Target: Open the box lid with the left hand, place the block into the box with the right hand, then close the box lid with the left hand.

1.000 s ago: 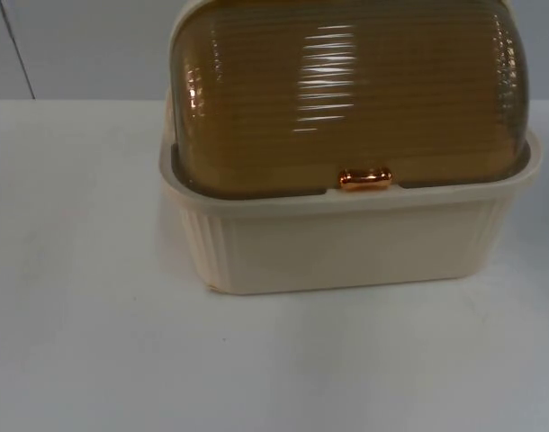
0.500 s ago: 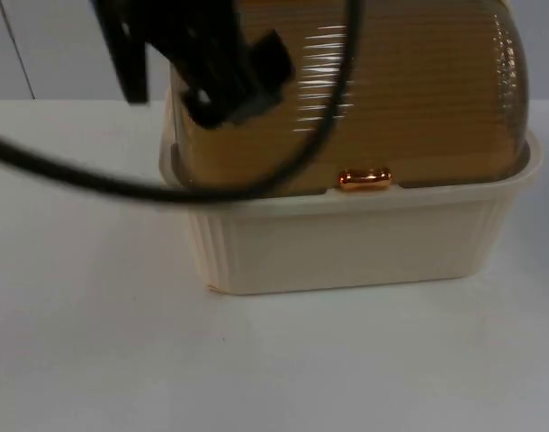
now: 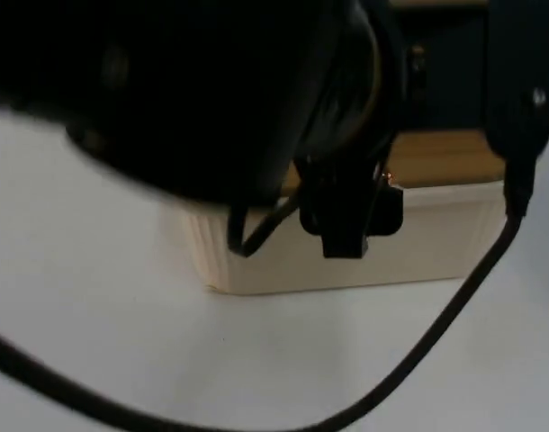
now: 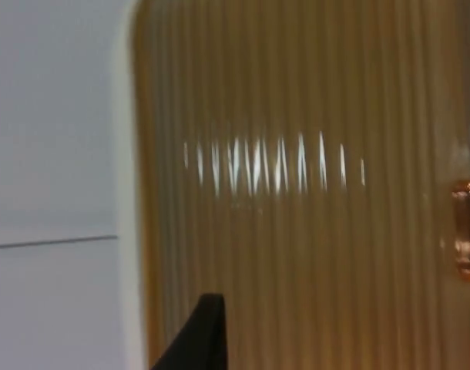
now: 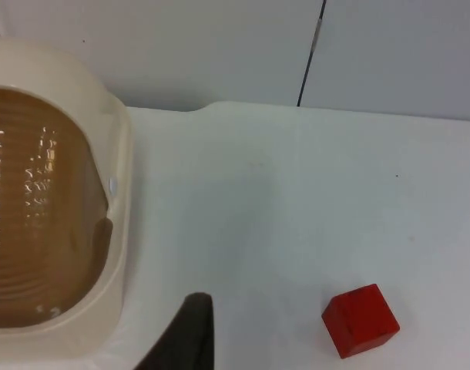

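The cream ribbed box [image 3: 283, 256] stands on the white table with its amber ribbed lid [image 4: 297, 193] shut. On the lid's front edge is a small copper handle [image 3: 387, 176], seen also as the handle [image 4: 468, 231] in the left wrist view. My left arm reaches across the box, and the left gripper [image 3: 346, 223] hangs in front of the box rim just left of the handle. A red block [image 5: 360, 320] lies on the table to the side of the box [image 5: 119, 231]. The right gripper [image 5: 190, 339] hovers above the table between box and block.
The grey partition wall [image 5: 219, 46] stands behind the table. Bare white table [image 3: 283, 360] lies in front of the box. A black cable loops across the front of the top view.
The left arm has swung in from the upper left over the last second and now covers most of the lid, with its gripper down by the handle. The box has not moved.
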Motion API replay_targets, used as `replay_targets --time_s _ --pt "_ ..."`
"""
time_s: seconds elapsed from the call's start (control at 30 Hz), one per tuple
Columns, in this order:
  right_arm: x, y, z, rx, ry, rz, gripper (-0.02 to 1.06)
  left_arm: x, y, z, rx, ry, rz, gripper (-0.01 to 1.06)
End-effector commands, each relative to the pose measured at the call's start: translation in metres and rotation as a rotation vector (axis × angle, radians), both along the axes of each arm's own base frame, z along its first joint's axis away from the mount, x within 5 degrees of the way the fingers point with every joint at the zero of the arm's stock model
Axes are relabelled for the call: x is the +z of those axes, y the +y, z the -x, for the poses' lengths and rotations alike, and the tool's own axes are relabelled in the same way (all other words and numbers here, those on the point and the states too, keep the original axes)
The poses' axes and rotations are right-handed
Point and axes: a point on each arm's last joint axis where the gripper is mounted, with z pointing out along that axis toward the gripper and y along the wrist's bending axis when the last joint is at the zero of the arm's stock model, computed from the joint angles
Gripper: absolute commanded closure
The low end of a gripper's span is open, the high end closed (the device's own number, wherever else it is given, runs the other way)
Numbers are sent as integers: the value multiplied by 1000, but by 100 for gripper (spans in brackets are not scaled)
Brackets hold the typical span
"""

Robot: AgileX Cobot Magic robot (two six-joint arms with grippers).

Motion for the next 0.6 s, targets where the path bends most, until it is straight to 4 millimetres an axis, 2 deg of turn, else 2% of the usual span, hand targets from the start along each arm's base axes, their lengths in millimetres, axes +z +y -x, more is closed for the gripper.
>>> replay_targets --time_s 0.0,0.13,0.3,0.57 --pt "4 0 0 2 -31 9 0 -5 -1 6 -51 -83 50 0" --pt "5 0 0 2 -35 9 0 -21 4 12 -36 -40 77 0" --pt "5 0 0 2 -38 9 0 -35 -1 10 -36 -23 39 0" --pt "5 0 0 2 -34 9 0 -76 -5 2 3 -4 -85 0"
